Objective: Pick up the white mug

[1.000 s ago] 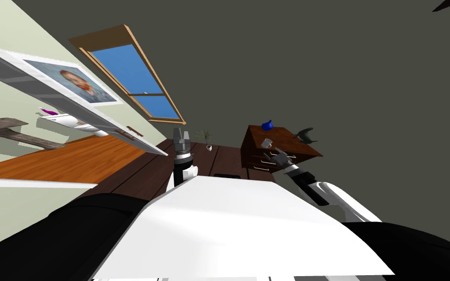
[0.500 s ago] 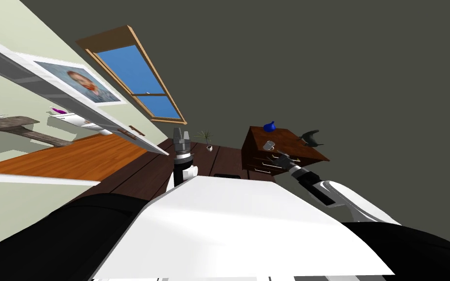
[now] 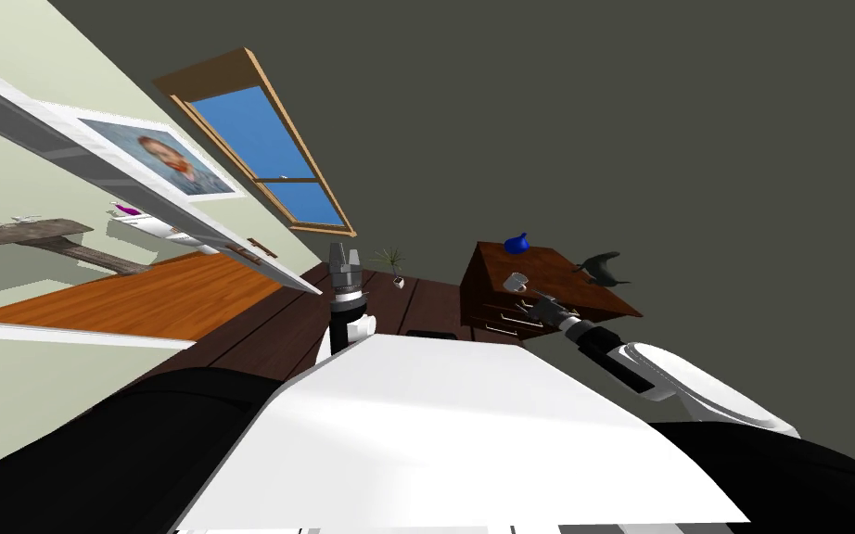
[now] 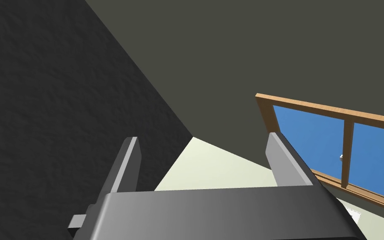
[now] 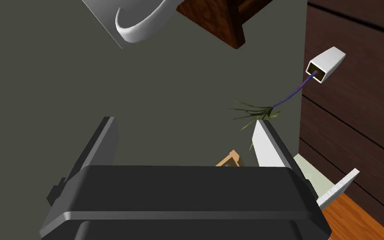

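The mug (image 3: 515,281) is white and stands on top of a brown dresser (image 3: 555,278), near the front edge above the drawers. The right claw (image 3: 528,298) hangs just beside it on the near side, over the dresser's front, with its two fingers spread wide and nothing between them. In the right wrist view the mug (image 5: 141,16) lies beyond the tips of the right claw (image 5: 185,121), off toward one finger rather than centred in the gap, its curved handle turned toward the claw; it is apart from both fingers. A corner of the dresser (image 5: 224,21) shows next to it. Farther back on the dresser sits a blue vase (image 3: 516,244), and a dark figure (image 3: 602,267) stands well apart from the mug toward the right end. On the dark plank floor (image 3: 435,306) by the wall is a small plant (image 3: 389,257) in a white pot (image 5: 325,64). The left claw (image 3: 344,255) is raised in front of the chest, away from the dresser; its fingers (image 4: 130,162) stand apart and hold nothing.
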